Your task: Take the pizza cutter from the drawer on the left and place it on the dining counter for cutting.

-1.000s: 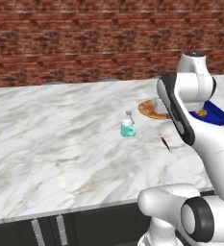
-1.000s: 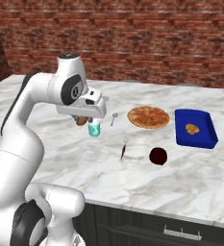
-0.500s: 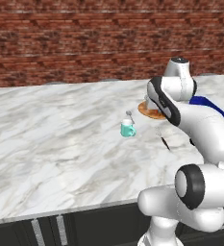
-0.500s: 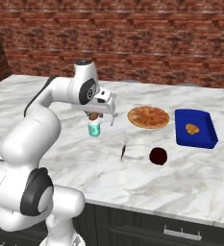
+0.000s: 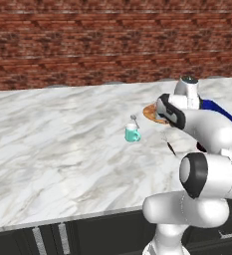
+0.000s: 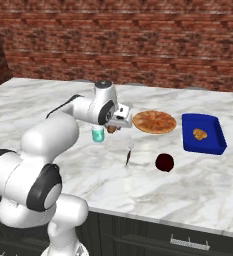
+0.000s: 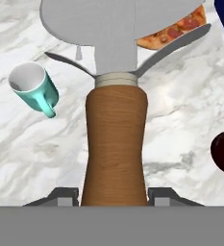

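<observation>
Gripper (image 7: pixel 114 194): I see it clamped on the pizza cutter, one finger tip on each side of the wooden handle, low on the handle in the hand view.
Pizza cutter (image 7: pixel 116 139): held in the hand, handle running straight out from between the finger tips, grey wheel blade at the far end, pointing away from the hand.
Cutter position, base views: I see the hand (image 6: pixel 117 120) over the dining counter (image 6: pixel 203 175), just beside the teal mug (image 6: pixel 98 133); only a brown bit of the handle shows under it, so I cannot tell its height above the slab.
Mug, hand view: teal mug (image 7: pixel 34 88) lies to the left of the handle, apart from it.
Pizza (image 6: pixel 154 121): on the counter beyond the blade, partly hidden by it in the hand view.
Dark red round item (image 6: pixel 164 162): on the counter to the right of the cutter, apart from it.
Blue tray (image 6: pixel 203 134): on the counter, right of the pizza, with a small brown piece inside.
Small dark utensil (image 6: pixel 129 156): lying on the slab between mug and red item.
</observation>
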